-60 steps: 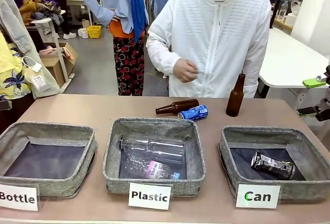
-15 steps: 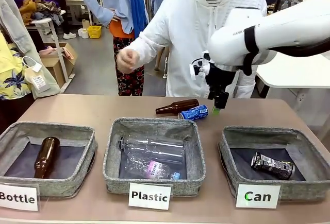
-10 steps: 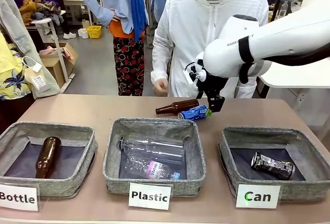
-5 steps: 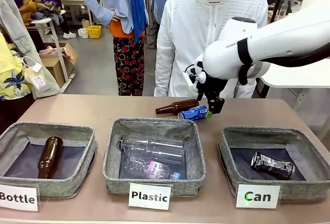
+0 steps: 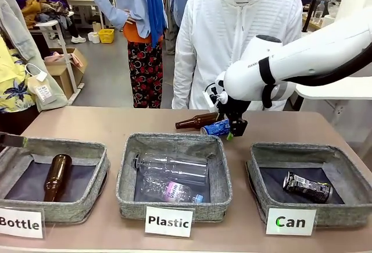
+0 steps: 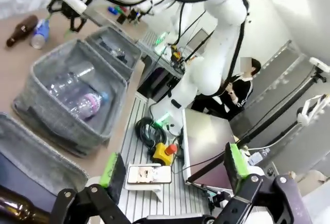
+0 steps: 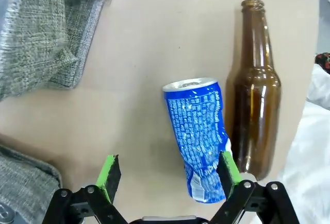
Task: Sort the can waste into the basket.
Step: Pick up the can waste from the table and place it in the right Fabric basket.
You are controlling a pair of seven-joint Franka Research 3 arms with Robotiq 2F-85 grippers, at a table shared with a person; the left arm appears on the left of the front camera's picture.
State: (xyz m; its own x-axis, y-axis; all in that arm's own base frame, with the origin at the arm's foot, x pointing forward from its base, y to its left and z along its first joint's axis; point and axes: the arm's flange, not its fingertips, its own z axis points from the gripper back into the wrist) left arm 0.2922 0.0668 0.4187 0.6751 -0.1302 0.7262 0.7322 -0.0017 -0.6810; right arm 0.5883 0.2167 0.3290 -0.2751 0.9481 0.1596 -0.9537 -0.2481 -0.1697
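Blue with white lettering, one dented can (image 5: 219,127) lies on its side on the tan surface (image 5: 116,122), just behind the far rim of the middle basket (image 5: 174,139), signed "Plastic", and close beside a brown glass bottle (image 5: 199,120) that also lies flat. The right pincer (image 5: 232,132) hangs low over this can with its jaws spread wide and gripping nothing. In the right wrist view the can (image 7: 198,139) lies between the green pads (image 7: 109,172), far nearer one of them, though whether that pad touches it cannot be told; the bottle (image 7: 252,90) lies alongside, outside the jaws. The black can (image 5: 307,186) with silver-white print lies on the dark lining of the grey fabric basket (image 5: 302,148) behind the white "Can" sign (image 5: 290,222). Clear plastic bottles (image 5: 171,168) fill the middle basket, and another brown bottle (image 5: 55,176) lies in the basket (image 5: 58,145) signed "Bottle". The left pincer (image 6: 174,170) is released too, holding nothing, near the front edge of the surface. A person in a white jacket (image 5: 244,26) stands at the far side.
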